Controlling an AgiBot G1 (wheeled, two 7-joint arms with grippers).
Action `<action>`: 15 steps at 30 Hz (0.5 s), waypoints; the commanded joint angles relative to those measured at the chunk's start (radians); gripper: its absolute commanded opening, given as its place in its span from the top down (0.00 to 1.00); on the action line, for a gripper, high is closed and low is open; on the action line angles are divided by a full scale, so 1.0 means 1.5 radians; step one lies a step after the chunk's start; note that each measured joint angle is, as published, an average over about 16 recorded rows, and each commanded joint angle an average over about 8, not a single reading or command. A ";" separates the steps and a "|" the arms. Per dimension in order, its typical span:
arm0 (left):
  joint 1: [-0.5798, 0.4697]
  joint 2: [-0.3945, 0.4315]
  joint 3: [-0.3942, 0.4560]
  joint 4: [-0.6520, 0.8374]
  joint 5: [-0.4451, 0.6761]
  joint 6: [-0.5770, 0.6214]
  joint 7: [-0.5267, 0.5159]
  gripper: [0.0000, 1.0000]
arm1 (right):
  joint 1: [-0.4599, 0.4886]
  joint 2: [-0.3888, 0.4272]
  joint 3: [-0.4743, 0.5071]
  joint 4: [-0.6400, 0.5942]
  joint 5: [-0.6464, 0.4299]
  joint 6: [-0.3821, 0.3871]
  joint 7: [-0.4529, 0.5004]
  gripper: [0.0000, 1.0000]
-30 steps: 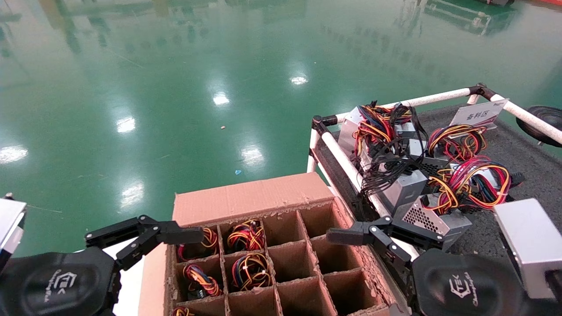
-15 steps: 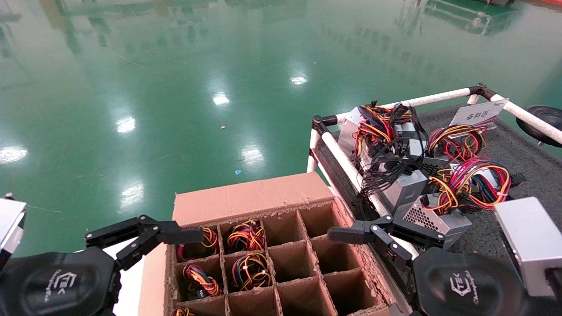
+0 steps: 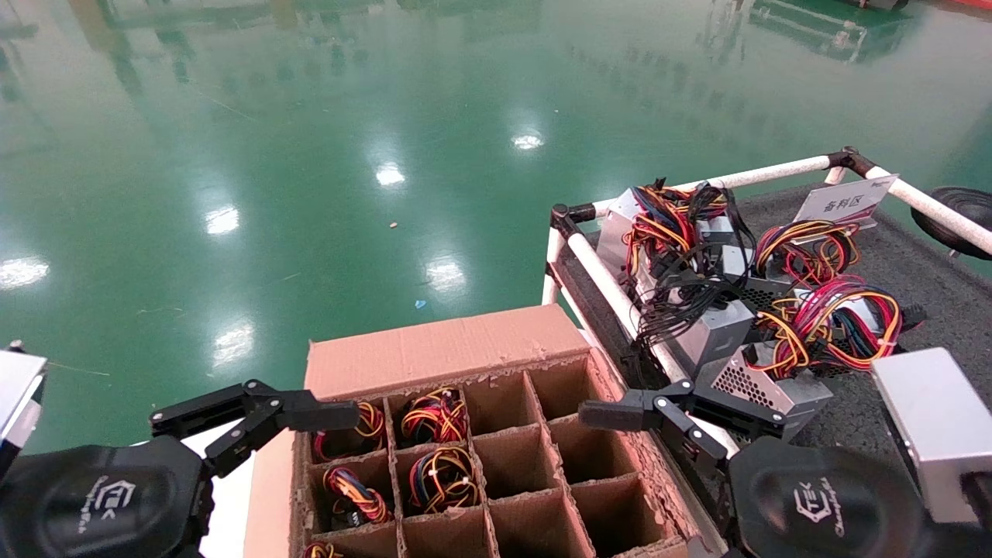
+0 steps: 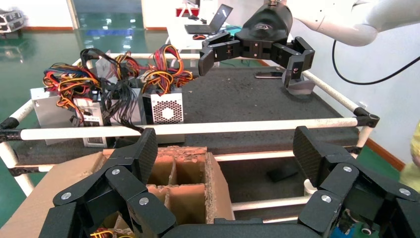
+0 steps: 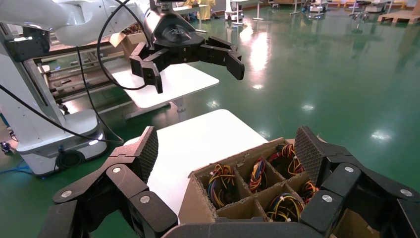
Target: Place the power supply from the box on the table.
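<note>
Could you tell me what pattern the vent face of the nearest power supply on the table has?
A round honeycomb of holes on the power supply, clearest in the left wrist view.

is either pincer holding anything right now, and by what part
Nothing is held. The left pincer is open at the box's left edge, the right pincer open between box and table.

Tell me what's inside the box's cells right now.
In the box, the cells on the robot's left hold looped coloured wire bundles; the units beneath them are mostly hidden. The two right-hand columns look empty. The nearest row is cut off.
</note>
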 commanded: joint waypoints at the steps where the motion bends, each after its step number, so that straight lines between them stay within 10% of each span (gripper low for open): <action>1: 0.000 0.000 0.000 0.000 0.000 0.000 0.000 0.00 | 0.000 0.000 0.000 0.000 0.000 0.000 0.000 0.00; 15: 0.000 0.000 0.000 0.000 0.000 0.000 0.000 0.00 | 0.000 0.000 0.000 -0.001 0.000 0.000 0.000 0.00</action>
